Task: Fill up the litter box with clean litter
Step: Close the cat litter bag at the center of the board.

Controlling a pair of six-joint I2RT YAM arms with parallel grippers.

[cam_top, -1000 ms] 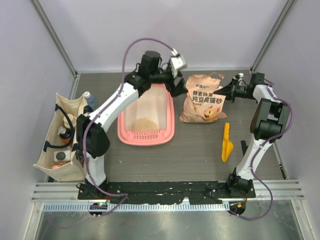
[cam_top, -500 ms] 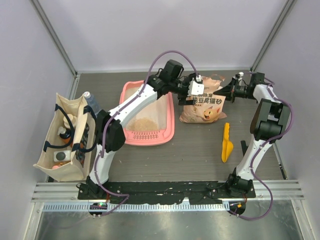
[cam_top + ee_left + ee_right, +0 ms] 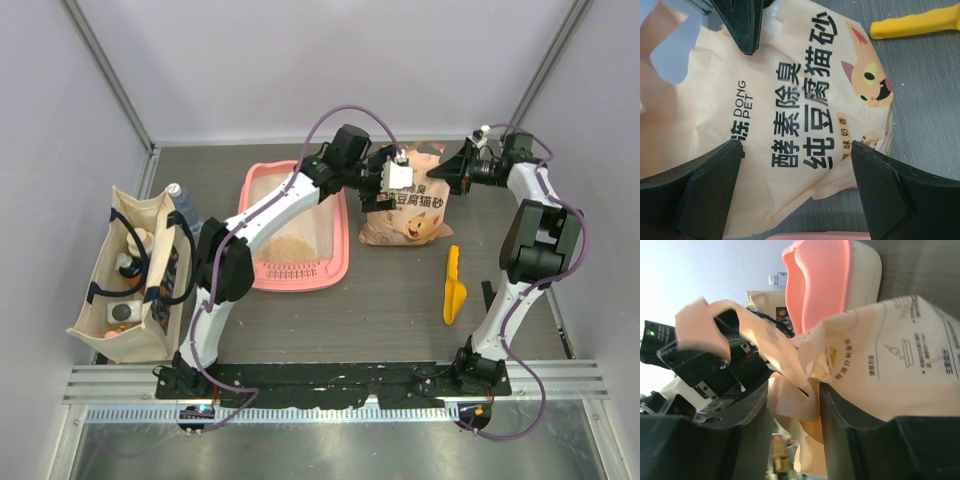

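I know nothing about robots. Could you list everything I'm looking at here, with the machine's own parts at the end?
litter box: one, pink, on the table left of the bag.
clean litter: one small pile, tan, in the box's near end.
litter bag: one, peach with a cartoon cat, right of the box.
scoop: one, yellow, lying on the table nearer than the bag.
tote bag: one, beige, at the table's left edge, items inside.
bottle: one, clear, by the tote's far end.
table: one, dark grey.
left hand: one, black, open above the bag.
right hand: one, black, at the bag's top edge, bag folds between its fingers.
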